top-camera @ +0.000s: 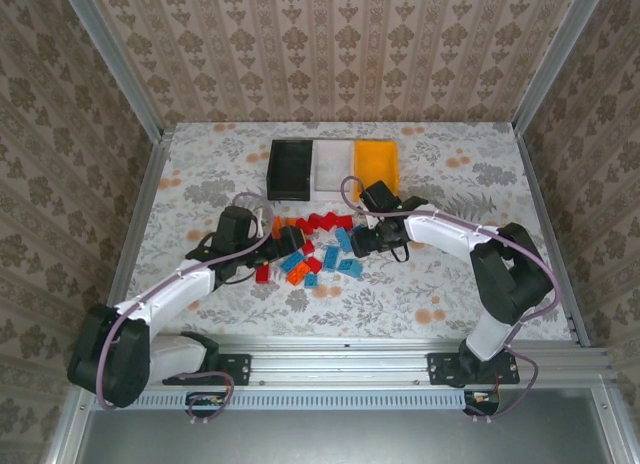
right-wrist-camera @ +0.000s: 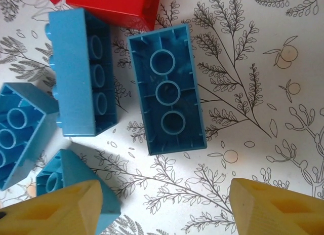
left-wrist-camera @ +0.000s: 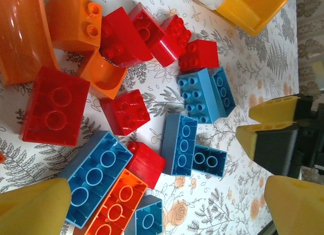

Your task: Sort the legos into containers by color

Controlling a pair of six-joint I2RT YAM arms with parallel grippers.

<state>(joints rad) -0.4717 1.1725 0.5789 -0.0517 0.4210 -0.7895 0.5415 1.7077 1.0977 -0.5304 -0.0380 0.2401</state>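
The left claw hangs low over the left edge of the brick pile, which lies mid-table on the flowered table between the two arms. Its wrist view shows its yellow fingertips standing wide apart, with nothing gripped. Below that claw lie a large red brick and an orange curved piece at the left of the view. A long blue brick lies studs down with its hollow underside showing, and an orange brick lies against it. Further right are a small red brick and a pair of blue bricks side by side. The right claw is low at the right edge of the pile, facing the left claw. Its fingertips are parted and hold nothing, with bare table between them. Its left fingertip sits against a small blue brick, though contact cannot be confirmed. Ahead of it a blue brick lies upturned, with another blue brick on its side just beside it. Three bins stand in a touching row at the far side of the table, just behind the pile: the black bin, the white bin and the orange-yellow bin. All visible bricks lie on the table.
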